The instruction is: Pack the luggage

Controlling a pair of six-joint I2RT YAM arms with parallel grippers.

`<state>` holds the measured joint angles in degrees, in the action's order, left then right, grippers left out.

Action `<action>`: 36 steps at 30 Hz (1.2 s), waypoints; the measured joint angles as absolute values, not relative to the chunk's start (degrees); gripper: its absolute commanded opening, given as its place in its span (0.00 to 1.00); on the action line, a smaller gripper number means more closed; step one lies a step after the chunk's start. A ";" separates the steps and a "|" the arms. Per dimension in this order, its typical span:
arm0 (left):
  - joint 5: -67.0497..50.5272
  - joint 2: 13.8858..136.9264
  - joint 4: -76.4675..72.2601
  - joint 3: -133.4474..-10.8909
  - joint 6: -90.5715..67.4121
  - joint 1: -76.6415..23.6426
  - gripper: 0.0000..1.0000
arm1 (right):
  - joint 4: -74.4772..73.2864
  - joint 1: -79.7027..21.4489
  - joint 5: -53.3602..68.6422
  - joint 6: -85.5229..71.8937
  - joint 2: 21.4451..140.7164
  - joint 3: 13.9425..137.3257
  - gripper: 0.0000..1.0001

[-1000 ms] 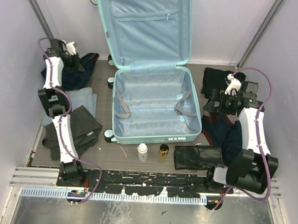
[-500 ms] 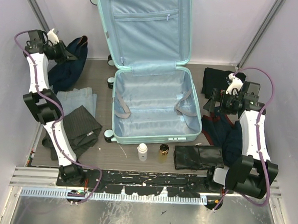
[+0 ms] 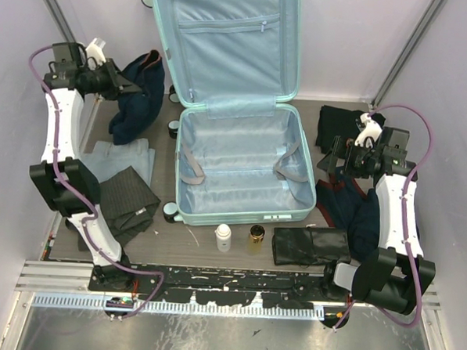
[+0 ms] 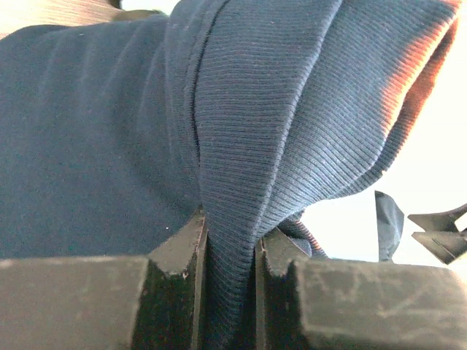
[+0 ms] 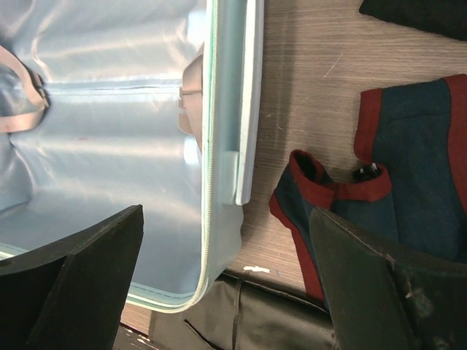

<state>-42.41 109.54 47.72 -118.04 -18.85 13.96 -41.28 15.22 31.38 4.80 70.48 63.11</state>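
1. Up close, the left gripper point(image 4: 230, 244) is pinching a ribbed fold of a navy garment point(image 4: 102, 124) between its two dark fingers point(image 4: 179, 255). The cloth fills much of the wrist view.
2. Below that gripper, the garment hangs down in a loose bundle toward the table point(image 3: 161, 132). Whether its lower end touches the wood cannot be told.
3. Off to the side of the left gripper stands the luggage point(image 3: 234, 171), open. Its lid is upright at the far wall and its base lies flat, showing light blue lining and grey straps.
4. The right gripper point(image 5: 226, 248) has its fingers spread wide, gripping nothing. It hovers over the luggage's rim, which runs between the two fingers in the wrist view.
5. Just outside that rim, under the right gripper's outer finger, a red-trimmed navy garment point(image 5: 416, 182) lies on the table. A black folded bag point(image 5: 248, 321) lies at the luggage's near corner.
6. Farther off, a white bottle point(image 3: 224, 237) and an amber bottle point(image 3: 256, 239) stand upright before the luggage's near wall. Beyond its other side lie a striped grey garment point(image 3: 122, 200) and a pale blue cloth point(image 3: 121, 155).
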 measured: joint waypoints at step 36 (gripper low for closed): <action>-23.09 118.34 31.42 -107.98 -33.85 -26.33 0.00 | -38.68 14.57 38.74 -6.04 73.17 66.17 1.00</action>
